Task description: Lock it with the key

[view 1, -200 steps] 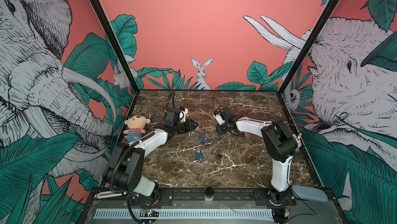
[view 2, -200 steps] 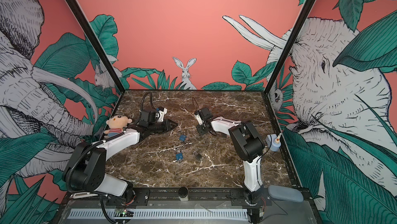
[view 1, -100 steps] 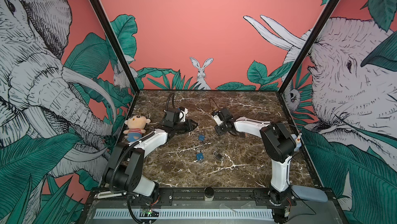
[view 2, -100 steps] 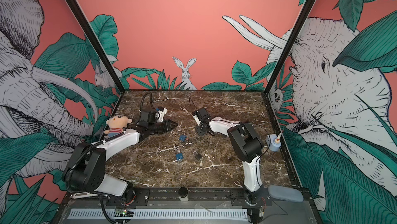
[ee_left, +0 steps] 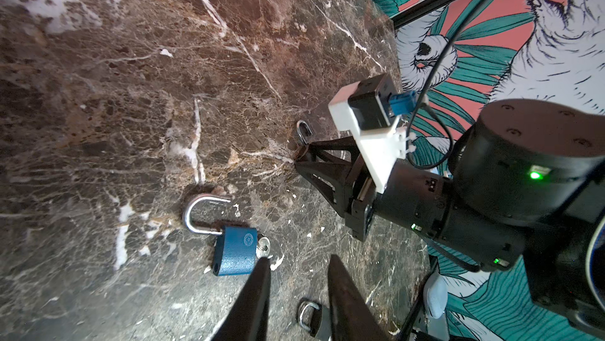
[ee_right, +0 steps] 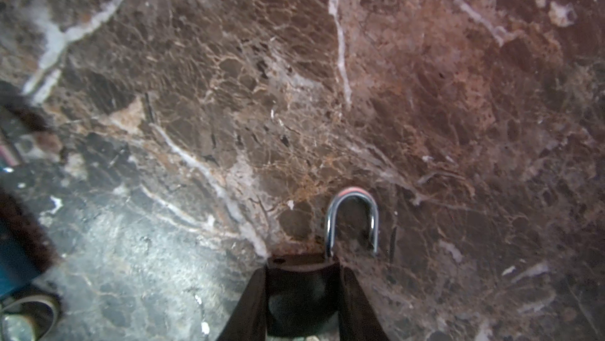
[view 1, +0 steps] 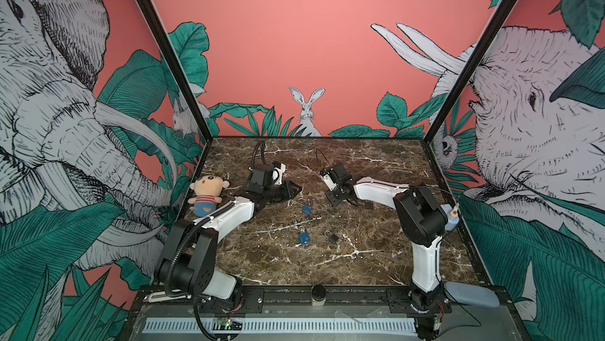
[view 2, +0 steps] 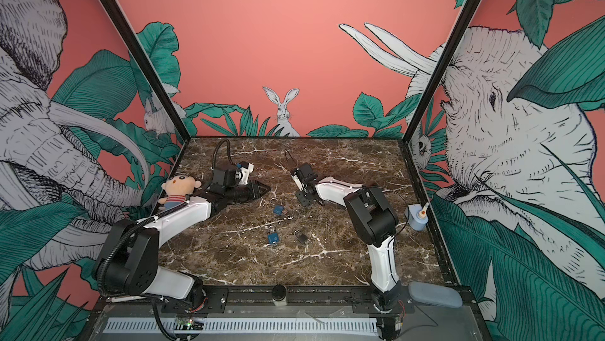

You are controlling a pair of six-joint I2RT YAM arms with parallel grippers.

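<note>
Front row, nearest the arm bases: a front blue padlock (view 1: 304,238) and a grey padlock (view 1: 331,238) are seen lying flat on the marble tabletop (view 1: 360,257), side by side and not touching. Whether their shackles are latched cannot be told.

Next back, near the table centre: the keyed blue padlock (ee_left: 235,252) is found lying flat.
- Body: blue and rectangular, with a round emblem stamped on the upper face.
- Shackle: bright steel, swung open, with one leg clear of the body and its socket hole exposed.
- A silver key (ee_left: 263,245) is seated in the end opposite the shackle.

The left gripper (ee_left: 296,257) is held well above the tabletop, clear of the key. Its jaws are parted and a padlock shackle is seen between them, lying on the marble below.

To the right, at about the same depth, the right gripper (ee_right: 302,269) is set down at the tabletop. Its jaws are clenched on a dark-bodied padlock (ee_right: 299,287), whose steel shackle (ee_right: 353,221) projects past the fingertips.

A plush doll (view 1: 206,193) is noted at the left table edge and a blue bottle (view 1: 451,220) at the right edge.
</note>
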